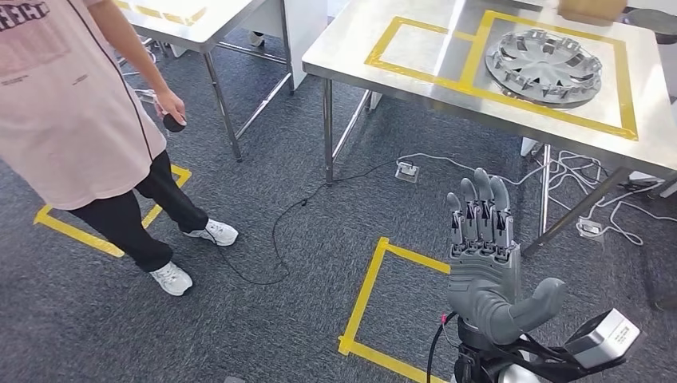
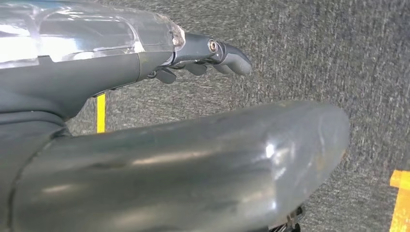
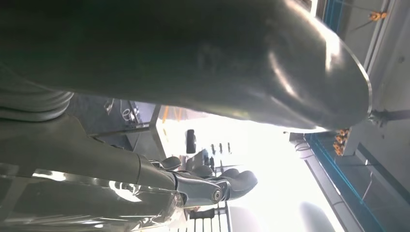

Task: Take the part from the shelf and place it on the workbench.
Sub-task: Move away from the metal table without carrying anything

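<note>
A round silver part with radial ribs [image 1: 545,65] lies flat on the steel workbench [image 1: 375,72], inside a yellow tape frame [image 1: 479,56] at the far right. My right hand [image 1: 487,255] is raised in front of me, well short of the bench, fingers straight and apart, thumb out to the side, holding nothing. In the right wrist view its fingers [image 3: 227,181] stretch out against bright light. My left hand [image 2: 208,53] hangs over the grey carpet with its fingers extended and nothing in them.
A person in a pink shirt [image 1: 72,104] stands at the left, holding a small dark object [image 1: 174,122]. A second steel table [image 1: 199,24] stands behind them. A yellow tape square [image 1: 375,295] marks the carpet; cables [image 1: 575,183] and a socket [image 1: 406,170] lie under the bench.
</note>
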Robot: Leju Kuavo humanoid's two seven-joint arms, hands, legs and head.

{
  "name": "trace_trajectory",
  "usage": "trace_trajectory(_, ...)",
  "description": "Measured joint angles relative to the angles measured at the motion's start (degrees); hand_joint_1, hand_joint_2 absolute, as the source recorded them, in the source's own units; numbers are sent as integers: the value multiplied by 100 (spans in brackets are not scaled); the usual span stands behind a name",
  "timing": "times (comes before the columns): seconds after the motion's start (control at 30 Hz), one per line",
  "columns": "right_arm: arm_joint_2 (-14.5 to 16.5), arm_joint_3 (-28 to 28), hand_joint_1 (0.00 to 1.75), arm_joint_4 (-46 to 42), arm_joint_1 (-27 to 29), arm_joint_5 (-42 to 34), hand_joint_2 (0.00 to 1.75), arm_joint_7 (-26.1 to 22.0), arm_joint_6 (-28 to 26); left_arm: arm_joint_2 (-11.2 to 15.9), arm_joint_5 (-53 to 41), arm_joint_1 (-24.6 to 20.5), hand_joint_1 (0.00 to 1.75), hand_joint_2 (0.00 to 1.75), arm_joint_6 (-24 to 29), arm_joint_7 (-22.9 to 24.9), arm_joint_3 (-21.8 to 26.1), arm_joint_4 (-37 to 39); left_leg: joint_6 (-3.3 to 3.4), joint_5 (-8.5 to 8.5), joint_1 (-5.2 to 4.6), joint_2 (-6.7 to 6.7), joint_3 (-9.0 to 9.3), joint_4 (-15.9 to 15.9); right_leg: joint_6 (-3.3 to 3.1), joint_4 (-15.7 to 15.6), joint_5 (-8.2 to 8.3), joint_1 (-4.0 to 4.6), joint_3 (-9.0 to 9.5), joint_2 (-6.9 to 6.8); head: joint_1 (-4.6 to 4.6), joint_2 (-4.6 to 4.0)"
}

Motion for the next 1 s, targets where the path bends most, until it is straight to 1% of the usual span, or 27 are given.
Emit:
trace_trajectory(0.03, 0, 0, 0, -3, -7, 5, 0, 2, 0, -3, -1, -4, 0, 0, 0, 0, 0, 0, -28, 18, 0, -48, -28, 9, -25, -283, 85, -3, 122, 98, 7, 0)
trace_trajectory(0.07, 0, 0, 0, -7, -15, 8, 0, 7, -1, -5, -3, -4, 0, 0, 0, 0, 0, 0, -64, 42, 1, -91, -67, 16, -49, -431, 99, -5, 172, 163, 13, 0)
trace_trajectory(0.13, 2, 1, 0, -17, -29, 14, 0, 14, -1, -2, -7, 8, 0, 0, 0, 0, 0, 1, -142, 93, 7, -153, -146, 15, -93, -506, 91, -9, 172, 119, 20, 0)
trace_trajectory(0.17, 3, 2, 0, -19, -41, 16, 0, 19, -1, 2, -9, 17, 0, 0, 0, 0, 0, 2, -173, 80, -1, -69, -176, 34, -120, -529, 116, -16, 167, 68, 20, 0)
trace_trajectory(0.2, 5, 4, 0, -22, -48, 18, 0, 21, -1, 5, -10, 20, 0, 0, 0, 1, -1, 2, -201, 4, -7, 79, -226, 122, -147, -552, 145, -23, 162, 10, -6, 0)
trace_trajectory(0.27, 5, 7, 0, -23, -50, 19, 0, 30, -1, 10, -14, 6, 0, 0, 0, 1, -2, 2, -254, -344, 9, 406, -447, 632, -183, -576, 181, -25, 150, -128, -74, 0)
trace_trajectory(0.3, 5, 8, 0, -22, -44, 20, 0, 34, -2, 10, -15, -1, 0, 0, 0, 1, -2, 2, -285, -551, 32, 464, -609, 1014, -189, -572, 183, -20, 138, -202, -111, 0)
trace_trajectory(0.33, 5, 10, 0, -20, -41, 21, 0, 40, -2, 10, -15, -3, 0, 0, 0, 1, -2, 2, -313, -699, 53, 470, -748, 1360, -190, -565, 184, -17, 128, -283, -136, 0)
trace_trajectory(0.37, 7, 13, 0, -16, -41, 21, 0, 46, -2, 10, -15, 0, 0, 0, 0, 2, -3, 2, -336, -754, 66, 468, -818, 1567, -189, -558, 183, -16, 121, -361, -161, 0)
trace_trajectory(0.4, 8, 15, 0, -15, -43, 22, 0, 49, -2, 10, -15, 4, 0, 0, 0, 3, -3, 2, -352, -702, 73, 475, -781, 1566, -184, -550, 180, -16, 116, -435, -187, 0)
trace_trajectory(0.43, 9, 15, 0, -14, -45, 22, 0, 52, -2, 10, -15, 7, 0, 0, 0, 3, -4, 2, -359, -560, 77, 505, -629, 1343, -173, -538, 174, -17, 115, -503, -208, 0)
trace_trajectory(0.47, 9, 16, 0, -15, -49, 22, 0, 54, -2, 12, -15, 6, 0, 0, 0, 4, -4, 2, -355, -388, 77, 595, -396, 966, -155, -522, 162, -18, 116, -562, -220, 0)
trace_trajectory(0.5, 10, 16, 0, -16, -52, 24, 0, 54, -2, 14, -15, 2, 0, 0, 0, 5, -3, 2, -337, -280, 54, 737, -179, 598, -130, -504, 147, -8, 114, -615, -228, 0)
trace_trajectory(0.53, 11, 16, 0, -18, -56, 25, 0, 54, -2, 15, -15, -4, 0, 0, 0, 5, -3, 2, -291, -210, 34, 849, -26, 312, -99, -481, 131, 5, 108, -660, -230, 0)
trace_trajectory(0.57, 11, 17, 0, -19, -58, 29, 0, 54, -2, 17, -15, -6, 0, 0, 0, 7, -2, 2, -238, -197, 13, 926, 42, 157, -69, -464, 121, 18, 102, -706, -222, 0)
trace_trajectory(0.6, 12, 17, 0, -19, -60, 32, 0, 54, -2, 18, -15, -6, 0, 0, 0, 10, -2, 2, -183, -215, -8, 925, 34, 127, -43, -457, 117, 30, 98, -753, -211, 0)
trace_trajectory(0.63, 13, 18, 0, -19, -62, 34, 0, 54, -2, 19, -15, -4, 0, 0, 0, 13, -2, 2, -129, -194, -5, 852, 13, 118, -18, -451, 111, 30, 99, -803, -200, 0)
trace_trajectory(0.67, 14, 18, 0, -19, -63, 37, 0, 55, -2, 20, -15, -2, 0, 0, 0, 16, -2, 2, -92, -178, 0, 787, -1, 113, 14, -440, 88, 22, 98, -794, -192, 0)
trace_trajectory(0.7, 15, 17, 0, -19, -63, 38, 0, 54, -2, 20, -15, -3, 0, 0, 0, 18, -2, 2, -58, -160, 6, 717, -13, 106, 47, -374, 15, 10, 74, -713, -184, 0)
trace_trajectory(0.73, 15, 17, 0, -22, -61, 42, 0, 54, -3, 20, -15, -7, 0, 0, 0, 19, -2, 2, -24, -138, 13, 649, -24, 99, 78, -200, -124, -2, 6, -590, -168, 0)
trace_trajectory(0.8, 14, 16, 0, -26, -51, 50, 0, 54, -4, 14, -15, -16, 0, 0, 0, 20, -2, 1, 28, -106, 7, 502, -52, 99, 107, 466, -515, -16, -272, -335, -115, 0)
trace_trajectory(0.83, 13, 16, 0, -23, -46, 53, 0, 54, -6, 9, -15, -16, 0, 0, 0, 22, -2, 0, 48, -93, -5, 426, -65, 101, 102, 839, -670, -17, -434, -286, -89, 0)
trace_trajectory(0.87, 13, 17, 0, -19, -42, 55, 0, 55, -11, 7, -14, -13, 0, 0, 0, 26, -2, 1, 64, -83, -19, 345, -73, 102, 88, 1089, -730, -16, -546, -263, -67, 0)
trace_trajectory(0.9, 12, 17, 0, -16, -40, 57, 0, 55, -19, 5, -14, -7, 0, 0, 0, 30, -2, 1, 75, -74, -35, 262, -76, 103, 63, 1152, -676, -14, -579, -246, -43, 0)
trace_trajectory(0.93, 11, 17, 0, -15, -39, 61, 0, 55, -29, 6, -13, -3, 0, 0, -1, 33, -2, 2, 81, -66, -50, 181, -74, 103, 26, 988, -511, -10, -513, -222, -23, 0)
trace_trajectory(0.97, 11, 17, 0, -17, -40, 64, 0, 55, -39, 6, -13, -2, 0, 0, -1, 34, -2, 2, 81, -58, -63, 103, -68, 103, -21, 650, -279, 3, -372, -172, -7, 0)
trace_trajectory(1.0, 10, 17, 0, -20, -43, 68, 0, 55, -46, 2, -13, -2, 0, 0, -1, 35, -2, 2, 77, -48, -69, 33, -68, 103, -81, 274, -85, 13, -209, -64, 3, 0)
